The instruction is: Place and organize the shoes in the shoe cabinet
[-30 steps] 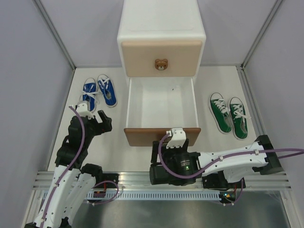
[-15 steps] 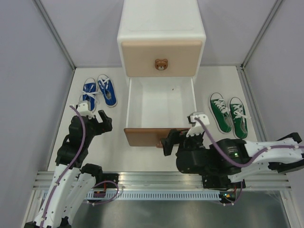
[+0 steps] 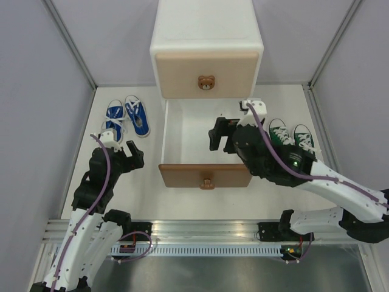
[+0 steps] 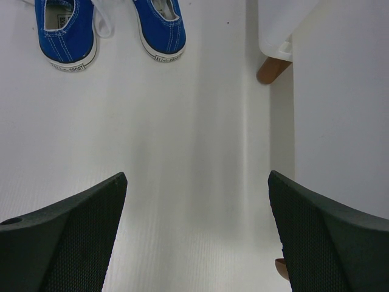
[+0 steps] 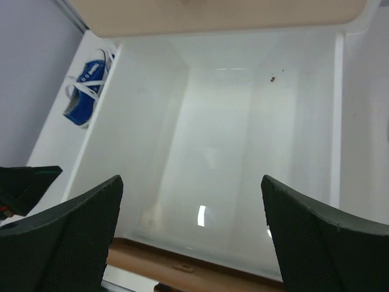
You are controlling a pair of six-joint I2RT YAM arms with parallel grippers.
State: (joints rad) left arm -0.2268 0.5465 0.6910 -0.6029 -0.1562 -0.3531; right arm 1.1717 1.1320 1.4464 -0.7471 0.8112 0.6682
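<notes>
From above, the white boxy shoe cabinet [image 3: 206,36] stands at the far side of the smooth white tabletop [image 3: 121,194]. Its upper drawer [image 3: 206,68] is shut and has a beige front with a small brown bear knob [image 3: 207,83]. The lower drawer [image 3: 194,134] is pulled out toward the arms. It is a white box with nothing in it, and it has a brown front. The blue shoes [image 3: 127,117] lie side by side on the tabletop to the left of the drawer, with white laces and white soles. The green shoes [image 3: 302,139] lie to the right of the drawer, partly hidden by the right arm. The left hand [image 3: 134,159] hangs just below the blue shoes. The right hand [image 3: 214,137] hangs over the right part of the lower drawer. In the left wrist view, the left hand [image 4: 197,231] is spread wide with nothing in it. Its fingers [image 4: 67,237] are black with a rough, dotted skin. The heels of the blue shoes [image 4: 65,30] show at the top. A round brown foot [image 4: 271,69] of the cabinet shows at the right. In the right wrist view, the right hand [image 5: 191,237] is also spread wide and holds nothing. Below it is the shiny white inside of the lower drawer [image 5: 219,152], and one blue shoe [image 5: 85,91] shows at the left.
</notes>
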